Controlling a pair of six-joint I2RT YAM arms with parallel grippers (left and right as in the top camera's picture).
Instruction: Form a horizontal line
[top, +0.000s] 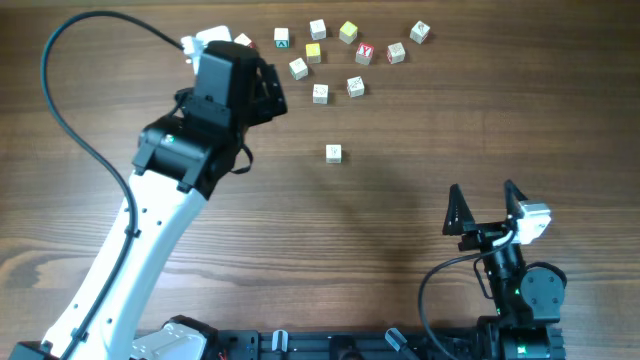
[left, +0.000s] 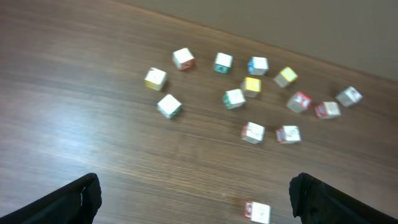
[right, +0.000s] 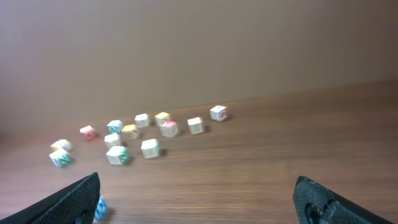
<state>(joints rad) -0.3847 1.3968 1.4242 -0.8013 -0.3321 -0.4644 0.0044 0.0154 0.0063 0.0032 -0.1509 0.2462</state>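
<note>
Scattered letter cubes (top: 319, 93), 1 lone cube (top: 333, 153) apart, left gripper (left: 196, 193) wide, right gripper (top: 483, 192) wide

Loose cubes (top: 320, 93) clustered far side; single cube (top: 334, 153) nearer, apart

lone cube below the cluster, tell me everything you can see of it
The lone cube is small, pale and wooden-looking, with a faint mark on its top face; the left wrist view shows red on one side. It sits flat on the brown wood-grain table, set apart from the cube cluster toward the robot. Nothing touches it.
</note>
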